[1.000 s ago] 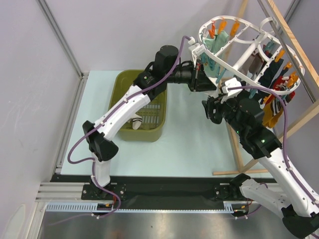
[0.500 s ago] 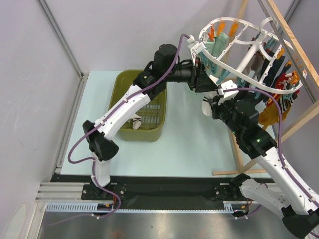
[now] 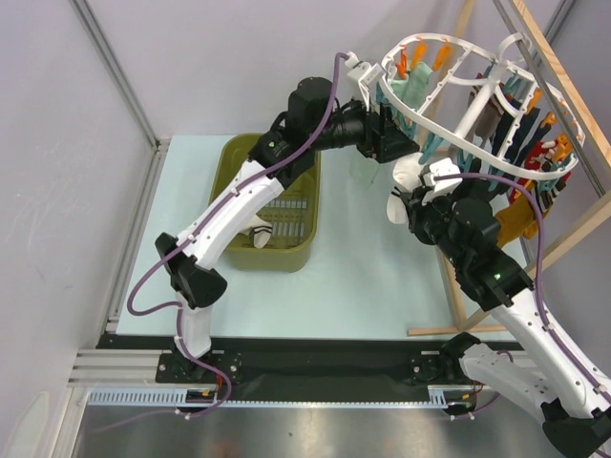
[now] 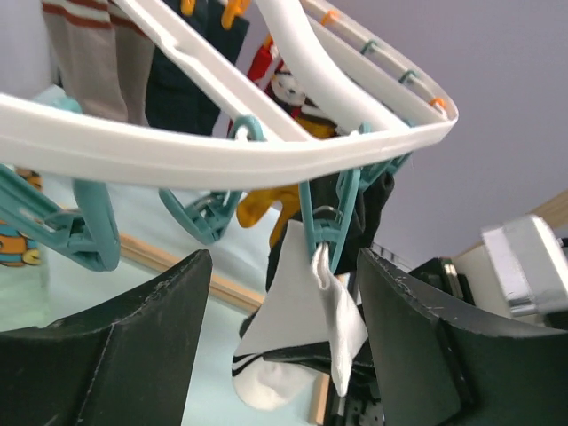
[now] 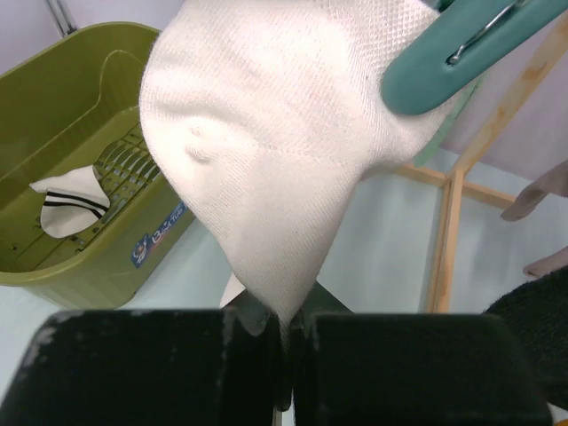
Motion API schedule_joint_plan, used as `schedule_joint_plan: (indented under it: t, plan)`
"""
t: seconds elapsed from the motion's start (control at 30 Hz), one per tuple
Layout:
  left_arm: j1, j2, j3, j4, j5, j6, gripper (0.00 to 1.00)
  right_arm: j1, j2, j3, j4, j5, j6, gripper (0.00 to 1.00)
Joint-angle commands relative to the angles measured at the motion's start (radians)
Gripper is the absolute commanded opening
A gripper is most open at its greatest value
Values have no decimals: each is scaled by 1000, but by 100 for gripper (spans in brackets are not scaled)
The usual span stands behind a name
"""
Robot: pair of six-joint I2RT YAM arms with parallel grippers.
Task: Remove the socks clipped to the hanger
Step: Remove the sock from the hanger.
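While one peg (image 5: 453, 53) holds one white sock (image 5: 266, 160), one tub (image 5: 53, 80) stands near.

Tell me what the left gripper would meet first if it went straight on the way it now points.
Most likely the white sock hanging from a teal peg under the hanger rim: both sit centred between the left gripper's open fingers. How far ahead they are is unclear.

No legible text; tub sticker (image 5: 160, 238) blurred
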Motion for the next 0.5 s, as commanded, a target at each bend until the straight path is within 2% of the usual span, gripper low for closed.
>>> schedule_joint_plan:
  t: [0.0, 0.2, 0.3, 0.47]
  plan:
    - [5, -27, 70, 33, -56, 36, 72, -5, -25, -9, 43, 14, 11, 0]
    - [-31, -26, 78, 52, -20, 72, 71, -6, -31, -9, 36, 25, 16, 0]
    - [-58, -19, 100, 19, -90, 127, 71, -9, -36, -15, 44, 28, 16, 0]
    - [-61, 10, 116, 39, -115, 107, 67, -14, -46, -25, 52, 8, 31, 0]
